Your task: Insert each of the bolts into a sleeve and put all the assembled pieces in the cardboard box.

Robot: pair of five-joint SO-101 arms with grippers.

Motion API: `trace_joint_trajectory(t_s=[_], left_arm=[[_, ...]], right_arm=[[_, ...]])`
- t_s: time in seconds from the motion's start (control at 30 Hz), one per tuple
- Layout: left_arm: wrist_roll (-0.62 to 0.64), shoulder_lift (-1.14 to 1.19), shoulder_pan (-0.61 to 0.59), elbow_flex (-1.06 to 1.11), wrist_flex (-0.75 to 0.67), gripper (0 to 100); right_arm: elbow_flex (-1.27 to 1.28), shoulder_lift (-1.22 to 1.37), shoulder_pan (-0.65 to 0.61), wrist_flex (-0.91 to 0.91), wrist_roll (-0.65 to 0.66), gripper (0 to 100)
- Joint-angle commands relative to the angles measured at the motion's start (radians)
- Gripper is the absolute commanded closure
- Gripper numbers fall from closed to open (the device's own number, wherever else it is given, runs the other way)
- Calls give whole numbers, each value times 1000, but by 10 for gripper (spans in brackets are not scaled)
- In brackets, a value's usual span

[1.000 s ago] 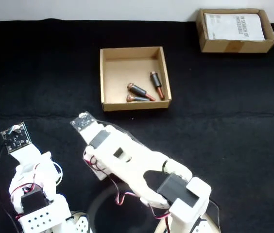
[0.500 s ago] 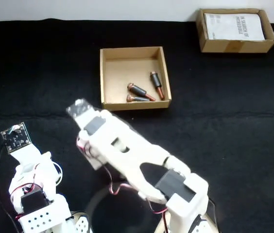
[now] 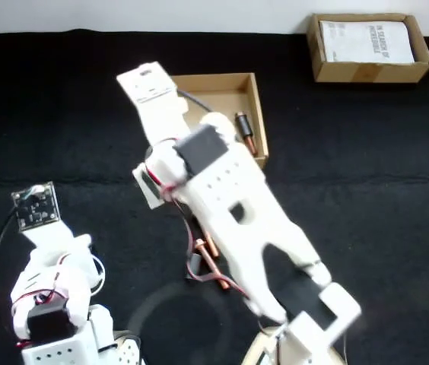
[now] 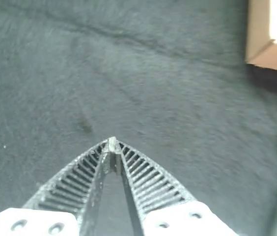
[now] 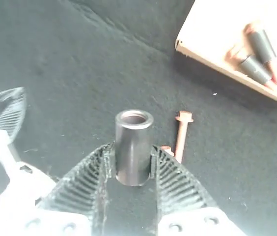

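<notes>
My right gripper is shut on a dark grey sleeve, which stands upright between the fingers with its open bore showing. Below it two copper bolts lie on the black mat; in the high view these bolts lie beside the right arm. The cardboard box sits behind, partly covered by that arm, with an assembled piece inside; the right wrist view shows assembled pieces in the box. My left gripper is shut on nothing, low over bare mat, near the box corner.
A second cardboard box holding a printed sheet stands at the far right of the table. The left arm stays at the near left. Black mat covers the table, open to the right of the arms.
The right arm has risen and swung away toward the cardboard box, now covering part of it. Two bolts on the mat have come into sight beneath it. The left arm shifted slightly.
</notes>
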Motion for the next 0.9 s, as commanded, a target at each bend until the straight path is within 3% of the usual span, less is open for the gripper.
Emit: trace_joint_trajectory(t_s=[0.0, 0.17, 0.37, 0.63, 0.77, 0.87], left_arm=[[23, 183, 50, -188, 9, 989], [84, 510, 148, -489, 69, 990], [215, 814, 375, -794, 236, 990], [387, 1153, 634, -980, 282, 990], [453, 1342, 710, -1064, 279, 986], [506, 1500, 725, -1144, 279, 915]], right_arm=[[96, -216, 10, 8, 6, 991], [358, -463, 64, 5, 6, 991], [636, -705, 272, 4, 35, 991], [983, -1012, 547, -107, 155, 991], [1165, -1133, 667, -173, 210, 991], [1270, -1213, 734, -211, 249, 991]])
